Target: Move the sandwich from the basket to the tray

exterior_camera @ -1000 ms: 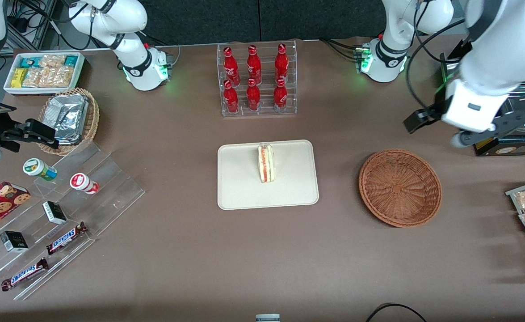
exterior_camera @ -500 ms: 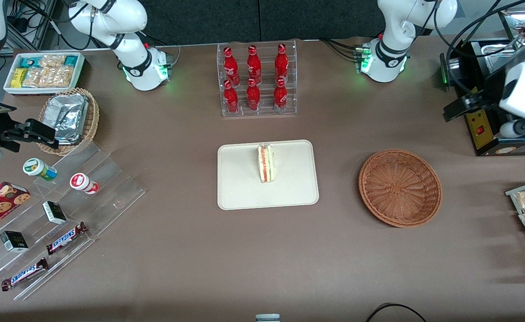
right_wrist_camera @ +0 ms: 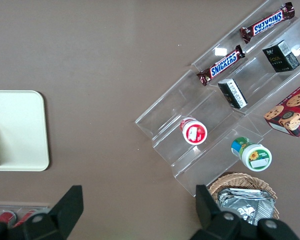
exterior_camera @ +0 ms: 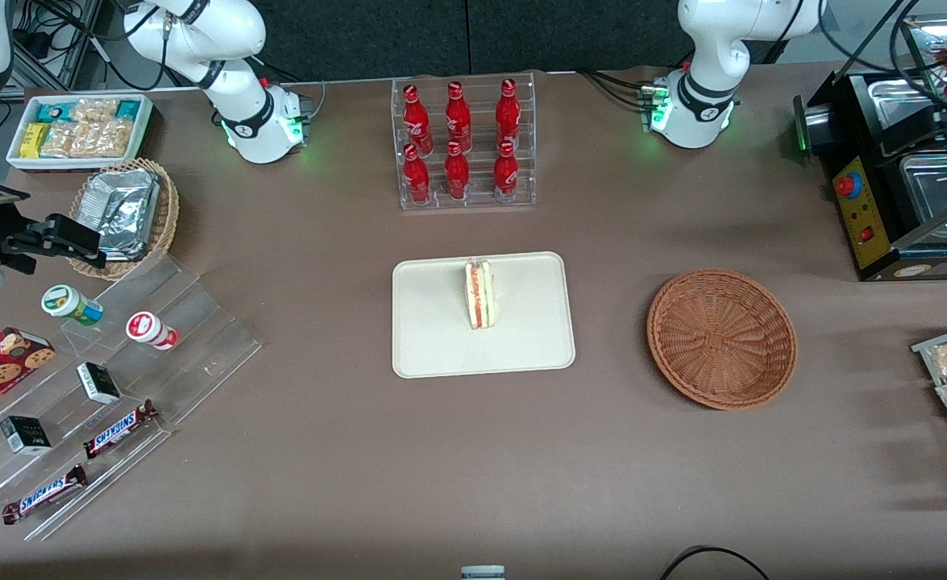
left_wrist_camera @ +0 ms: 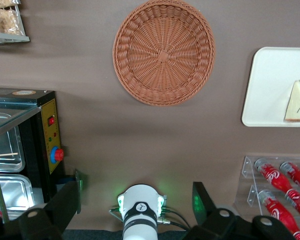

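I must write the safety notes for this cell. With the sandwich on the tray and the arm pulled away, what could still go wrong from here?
1. The sandwich stands on its edge on the tray, so a knock to the table could tip it over.
2. The end effector is open, high above its arm's base, close to the black machine; a careless swing could hit that.
3. The basket is empty, so another pick there would close on nothing.
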### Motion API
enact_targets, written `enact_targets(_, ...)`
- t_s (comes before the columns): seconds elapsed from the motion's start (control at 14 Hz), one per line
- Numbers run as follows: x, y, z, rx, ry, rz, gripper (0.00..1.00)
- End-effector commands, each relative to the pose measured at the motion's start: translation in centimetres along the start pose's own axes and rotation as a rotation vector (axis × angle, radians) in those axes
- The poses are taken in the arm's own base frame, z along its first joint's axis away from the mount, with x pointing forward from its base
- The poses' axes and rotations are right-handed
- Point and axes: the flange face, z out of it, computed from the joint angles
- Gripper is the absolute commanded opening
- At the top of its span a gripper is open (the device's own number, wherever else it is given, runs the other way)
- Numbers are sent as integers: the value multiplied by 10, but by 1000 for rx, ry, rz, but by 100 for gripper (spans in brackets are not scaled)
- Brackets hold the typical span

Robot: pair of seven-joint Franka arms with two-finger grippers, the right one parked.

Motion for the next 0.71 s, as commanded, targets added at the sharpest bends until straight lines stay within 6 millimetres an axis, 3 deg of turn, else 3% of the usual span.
enact_targets(0.0,-17,15,7,39,-18,47,100)
enact_targets(0.36,-19,38,2,52,-13,104,100)
enact_targets(0.64,-19,34,0,50,-11,191,100)
